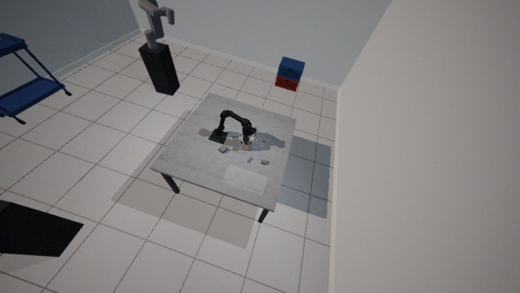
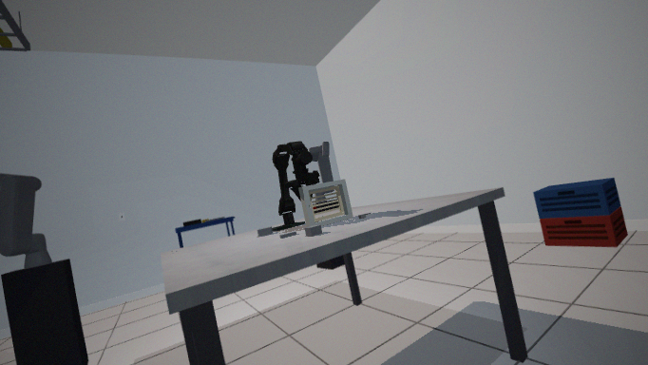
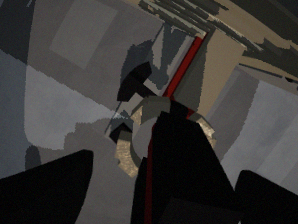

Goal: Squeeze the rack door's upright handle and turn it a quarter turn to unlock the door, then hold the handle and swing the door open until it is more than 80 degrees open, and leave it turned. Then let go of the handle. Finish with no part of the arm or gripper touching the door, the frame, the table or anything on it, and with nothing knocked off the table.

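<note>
The rack's pale frame (image 2: 307, 209) stands upright on the table (image 1: 190, 152) (image 2: 219, 266), with cream slats showing through it. A red bar (image 3: 185, 67), which looks like part of the door's handle, slants down toward the middle of the wrist view; it also shows as a small red spot (image 1: 246, 143) in the top view. My gripper (image 3: 168, 172) is open and points down close over this handle area. A dark shape with pale gold curved ends lies between its fingers. Any contact is hidden, and the door's angle and the handle's turn cannot be told clearly.
Loose grey blocks lie on the table: one (image 1: 223, 149) (image 2: 265, 232) near the arm's base, a small one (image 1: 249, 159) (image 2: 288, 235), and another (image 1: 264, 162) (image 2: 314, 231) near the rack. The arm's dark base plate (image 1: 216, 138) is beside the rack.
</note>
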Controlling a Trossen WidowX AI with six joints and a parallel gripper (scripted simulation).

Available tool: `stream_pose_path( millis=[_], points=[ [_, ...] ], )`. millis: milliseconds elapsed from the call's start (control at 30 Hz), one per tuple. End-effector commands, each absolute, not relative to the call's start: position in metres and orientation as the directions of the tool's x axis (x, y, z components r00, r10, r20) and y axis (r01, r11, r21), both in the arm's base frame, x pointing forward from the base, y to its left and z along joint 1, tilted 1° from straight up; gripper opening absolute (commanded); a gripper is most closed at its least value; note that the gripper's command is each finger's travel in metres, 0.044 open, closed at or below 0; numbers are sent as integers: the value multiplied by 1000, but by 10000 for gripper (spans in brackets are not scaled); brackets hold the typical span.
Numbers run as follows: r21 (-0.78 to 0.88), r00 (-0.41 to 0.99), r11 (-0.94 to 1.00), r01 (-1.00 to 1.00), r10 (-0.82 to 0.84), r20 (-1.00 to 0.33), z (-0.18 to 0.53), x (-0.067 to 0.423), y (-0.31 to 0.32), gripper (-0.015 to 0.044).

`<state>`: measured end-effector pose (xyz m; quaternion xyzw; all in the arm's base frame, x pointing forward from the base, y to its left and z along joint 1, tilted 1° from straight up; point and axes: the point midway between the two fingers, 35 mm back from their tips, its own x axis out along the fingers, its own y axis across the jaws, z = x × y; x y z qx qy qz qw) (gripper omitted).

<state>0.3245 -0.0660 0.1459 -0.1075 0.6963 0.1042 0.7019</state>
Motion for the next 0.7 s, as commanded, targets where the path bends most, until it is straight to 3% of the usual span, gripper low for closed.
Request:
stream_pose_path(
  millis=[0, 333, 667],
  points=[
    [-6, 9, 837, -547, -1, -1000, 146, 325, -66, 297],
    [-8, 9, 476, -879, -1, -1000, 146, 325, -66, 297],
    [-9, 9, 1, -1000, -1, -1000, 146, 325, -66, 297]
  ],
)
